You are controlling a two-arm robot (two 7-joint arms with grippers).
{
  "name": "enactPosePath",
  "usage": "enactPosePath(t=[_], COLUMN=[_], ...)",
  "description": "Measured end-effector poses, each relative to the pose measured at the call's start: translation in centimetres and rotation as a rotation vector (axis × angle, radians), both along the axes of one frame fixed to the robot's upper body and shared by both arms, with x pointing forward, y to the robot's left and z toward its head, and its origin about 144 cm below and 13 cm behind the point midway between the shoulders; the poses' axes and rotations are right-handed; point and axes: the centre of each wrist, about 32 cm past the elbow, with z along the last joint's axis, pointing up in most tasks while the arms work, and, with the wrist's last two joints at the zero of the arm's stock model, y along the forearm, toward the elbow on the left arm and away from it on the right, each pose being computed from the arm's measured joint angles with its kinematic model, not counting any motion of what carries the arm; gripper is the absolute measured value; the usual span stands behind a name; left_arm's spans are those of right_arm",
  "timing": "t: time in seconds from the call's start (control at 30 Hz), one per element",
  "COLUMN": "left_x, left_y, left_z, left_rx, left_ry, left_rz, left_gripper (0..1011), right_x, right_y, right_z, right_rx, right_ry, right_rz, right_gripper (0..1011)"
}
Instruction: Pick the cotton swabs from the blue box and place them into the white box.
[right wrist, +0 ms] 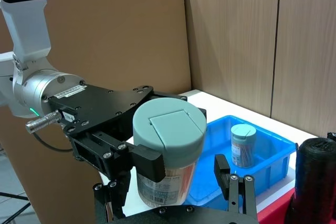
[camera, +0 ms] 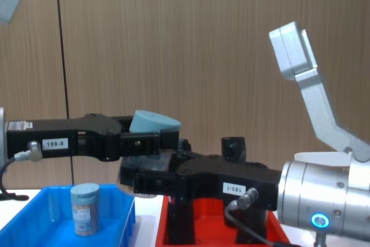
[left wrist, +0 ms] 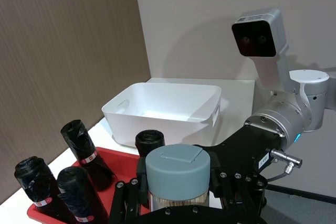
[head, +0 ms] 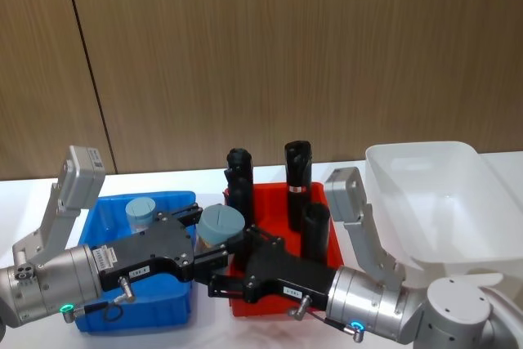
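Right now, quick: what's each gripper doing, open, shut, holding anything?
Left gripper: shut on a cotton swab jar, held off the table.
Right gripper: open, jaws either side of that jar, not clamped.

Two cotton swabs (head: pixel 221 223), four black rolls (left wrist: pixel 79 137), three bins (head: pixel 433 202).

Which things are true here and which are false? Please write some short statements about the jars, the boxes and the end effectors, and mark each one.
1. The white box holds a jar. False: no jar is in it.
2. One cotton swab jar stands in the blue box. True.
3. The left end effector holds a lifted jar in the air. True.
4. The right end effector is far from the lifted jar. False: its fingers are on both sides of that jar.
5. The red tray holds nothing. False: black rolls stand in it.
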Motion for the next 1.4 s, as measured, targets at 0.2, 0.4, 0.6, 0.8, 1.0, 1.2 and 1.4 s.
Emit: enactPosePath(t=[0.2, 0.4, 0.6, 0.8, 1.0, 1.2, 1.4], left_x=[0.00, 0.00, 0.00, 0.00, 0.00, 0.00, 0.00], left_y=[0.00, 0.00, 0.00, 0.00, 0.00, 0.00, 0.00], left_z=[0.00, 0.00, 0.00, 0.00, 0.00, 0.00, 0.00], left_rx=[0.000, 0.000, 0.000, 0.000, 0.000, 0.000, -0.001], left_ry=[0.000, 0.000, 0.000, 0.000, 0.000, 0.000, 0.000], left_rz=[0.000, 0.000, 0.000, 0.001, 0.001, 0.000, 0.000], left_gripper=[670, 670, 670, 670, 670, 695, 877], right_x=[0.11, 0.20, 0.23, 0.26, 0.26, 0.23, 0.15], right_y=[0.18, 0.33, 0.43, 0.47, 0.45, 0.43, 0.41], right_z=[-0.09, -0.15, -0.19, -0.20, -0.22, -0.20, -0.19], right_rx=[0.008, 0.014, 0.014, 0.016, 0.015, 0.012, 0.010], right_ry=[0.008, 0.016, 0.021, 0.026, 0.027, 0.027, 0.026], right_rz=[0.006, 0.013, 0.019, 0.021, 0.022, 0.022, 0.022], right_gripper=[972, 841, 659, 626, 626, 625, 625])
